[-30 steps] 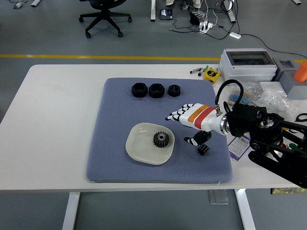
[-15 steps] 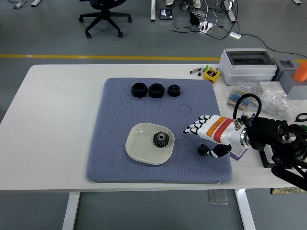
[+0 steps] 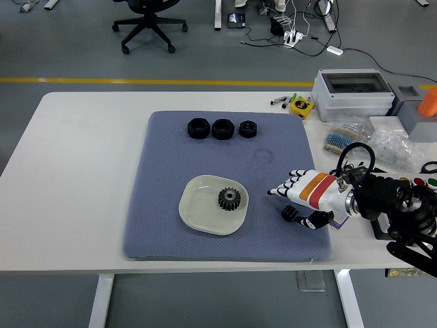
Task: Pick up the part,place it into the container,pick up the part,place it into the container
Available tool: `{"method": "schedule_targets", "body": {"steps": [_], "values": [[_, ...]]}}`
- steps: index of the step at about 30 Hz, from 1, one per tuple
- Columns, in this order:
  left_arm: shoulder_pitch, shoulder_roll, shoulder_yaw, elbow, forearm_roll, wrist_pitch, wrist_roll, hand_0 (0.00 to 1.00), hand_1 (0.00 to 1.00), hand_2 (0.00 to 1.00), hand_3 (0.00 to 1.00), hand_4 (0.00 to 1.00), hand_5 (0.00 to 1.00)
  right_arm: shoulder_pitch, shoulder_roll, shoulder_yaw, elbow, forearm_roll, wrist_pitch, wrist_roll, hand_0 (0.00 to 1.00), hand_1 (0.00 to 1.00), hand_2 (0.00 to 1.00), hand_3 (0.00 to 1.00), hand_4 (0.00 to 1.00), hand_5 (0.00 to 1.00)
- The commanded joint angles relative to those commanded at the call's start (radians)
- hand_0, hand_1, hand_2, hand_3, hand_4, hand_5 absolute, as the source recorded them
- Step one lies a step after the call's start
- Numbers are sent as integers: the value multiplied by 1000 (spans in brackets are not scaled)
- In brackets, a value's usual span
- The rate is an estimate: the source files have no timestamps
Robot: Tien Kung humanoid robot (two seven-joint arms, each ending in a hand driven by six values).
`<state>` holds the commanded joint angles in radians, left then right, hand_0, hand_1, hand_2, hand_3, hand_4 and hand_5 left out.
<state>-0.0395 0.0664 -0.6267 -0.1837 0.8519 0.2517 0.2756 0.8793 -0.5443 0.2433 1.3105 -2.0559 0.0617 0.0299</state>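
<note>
A cream dish (image 3: 198,216) sits on the blue-grey mat (image 3: 171,178) with a black gear (image 3: 230,199) lying in it. A second, smaller black gear (image 3: 289,212) lies on the mat to the right of the dish. My right hand (image 3: 295,198), white with an orange and red band, hovers low just right of that small gear. Its fingers (image 3: 287,186) are stretched out toward the left, and its thumb is beside the gear without closing on it. The hand holds nothing.
Three black nuts (image 3: 221,128) stand in a row at the back of the mat. At the table's right are a grey box (image 3: 351,91), a yellow tape measure (image 3: 301,106), bags of small parts (image 3: 345,140) and an orange object (image 3: 429,101).
My right hand has drawn back to the right and dropped lower, away from the dish. The small gear stays where it was on the mat.
</note>
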Motion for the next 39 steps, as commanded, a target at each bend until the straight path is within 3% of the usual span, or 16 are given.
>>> {"method": "schedule_targets", "body": {"steps": [9,10,15,16,21,22,33,34,39], "values": [[2,-2,-9,0,16,-4,4,534,568,585,670,683,670,-13,11,-8,-18,11,-27,11,998,849,885,992,609,178],[2,-2,-9,0,15,-3,4,533,568,586,669,682,674,-16,12,-8,-20,10,-31,12,969,807,844,888,561,185],[1,-3,-11,-1,16,-3,4,533,568,586,669,682,674,-24,26,-10,-43,10,-52,26,969,807,844,888,561,185],[0,-3,-11,-1,18,-4,5,534,568,587,668,680,673,-26,30,-9,-48,12,-60,28,907,751,794,627,431,187],[0,-4,-10,-1,17,-4,5,534,568,587,668,680,673,-30,34,-7,-66,23,-80,33,907,751,794,627,431,187],[0,-4,-10,-1,16,-4,6,534,568,590,667,681,678,-31,33,-7,-71,26,-81,33,859,710,760,499,382,178],[-1,-5,-12,-1,19,-5,6,533,568,590,666,678,675,-36,22,-2,-84,41,-78,32,827,693,750,470,375,177],[-1,-5,-12,-1,20,-5,6,534,568,591,665,677,676,-37,21,-2,-84,42,-78,32,747,620,709,447,350,165],[-2,-5,-9,-2,18,-6,5,534,568,591,665,677,676,-38,21,0,-81,53,-80,37,747,620,709,447,350,165]]}}
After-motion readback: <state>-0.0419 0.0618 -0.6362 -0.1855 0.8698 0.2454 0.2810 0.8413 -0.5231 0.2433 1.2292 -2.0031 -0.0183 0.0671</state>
